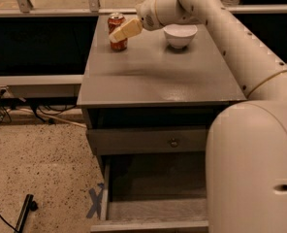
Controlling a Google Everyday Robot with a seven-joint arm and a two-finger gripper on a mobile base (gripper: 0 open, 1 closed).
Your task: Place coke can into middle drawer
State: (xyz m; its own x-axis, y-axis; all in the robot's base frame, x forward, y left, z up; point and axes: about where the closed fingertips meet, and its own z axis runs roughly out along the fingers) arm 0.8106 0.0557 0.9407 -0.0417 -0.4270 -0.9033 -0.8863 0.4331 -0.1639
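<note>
The gripper (125,29) sits just left of the white bowl (180,34), above the bowl's height. One pale part of it slants across the front of the coke can (117,20). Whether the jaws are clamped on the can, or only set on either side of it with a gap, I cannot tell: the far side is hidden behind the can.

The can stands upright on the tabletop (158,76), left of the bowl and about as far back. Its silver top and red shoulder show above the gripper, and its base shows below.

The arm (231,38) passes behind and above the bowl without touching it.

The middle drawer (153,210) is pulled open, well below the bowl and nearer the camera. Its plank floor is bare. A shut drawer front with a round knob (172,142) lies between the bowl and the open drawer.

The can is probably light, and its thin metal wall would dent under a hard squeeze. Its painted side looks smooth, so it could slip or tip if held too high. The best hold is likely across the round body at mid-height, with firm but modest pressure and the can kept upright. The lift should swing wide of the bowl on the way down to the drawer.
</note>
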